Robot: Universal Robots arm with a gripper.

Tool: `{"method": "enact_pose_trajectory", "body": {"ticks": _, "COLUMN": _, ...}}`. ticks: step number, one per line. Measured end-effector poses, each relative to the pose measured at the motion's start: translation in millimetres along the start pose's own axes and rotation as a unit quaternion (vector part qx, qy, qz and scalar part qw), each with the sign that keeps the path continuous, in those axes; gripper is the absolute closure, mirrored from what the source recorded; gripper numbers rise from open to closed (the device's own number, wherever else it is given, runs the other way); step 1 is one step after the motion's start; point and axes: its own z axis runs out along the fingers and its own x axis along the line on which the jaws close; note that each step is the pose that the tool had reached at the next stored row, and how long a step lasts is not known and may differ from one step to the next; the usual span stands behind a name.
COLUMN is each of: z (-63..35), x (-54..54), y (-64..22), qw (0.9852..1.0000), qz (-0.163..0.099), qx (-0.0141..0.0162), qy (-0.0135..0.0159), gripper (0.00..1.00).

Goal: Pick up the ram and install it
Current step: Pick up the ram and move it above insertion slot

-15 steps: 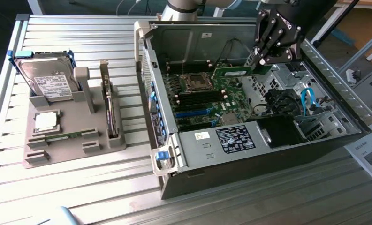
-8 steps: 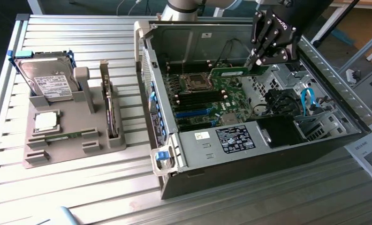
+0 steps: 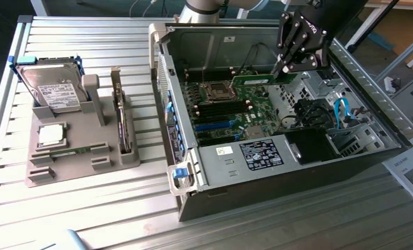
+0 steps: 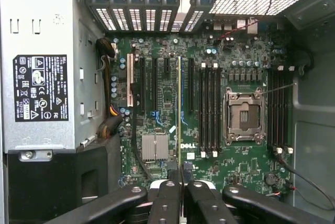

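Within the claw (image 3: pixel 285 73), the ram (image 3: pixel 259 79).

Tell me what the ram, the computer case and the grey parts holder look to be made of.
Ram: green circuit-board laminate, matt, going by its colour.
Computer case: bare sheet metal, dull silver, with folded edges.
Parts holder: likely plastic, uniform matt grey.

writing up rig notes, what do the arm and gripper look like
The gripper is matt black, built of flat jointed links with rounded ends and small silver bolt heads, narrowing toward the tips. The arm is a smooth, pale silver-grey round tube.
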Motion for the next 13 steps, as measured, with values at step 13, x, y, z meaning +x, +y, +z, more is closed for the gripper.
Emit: {"method": "enact_pose_trajectory", "body": {"ticks": 13, "z": 8.2, "x": -0.4, "y": 7.3, "qw": 1.0000, "qz": 0.000, "qx": 0.0001, "qy": 0.0000, "gripper": 0.88}}
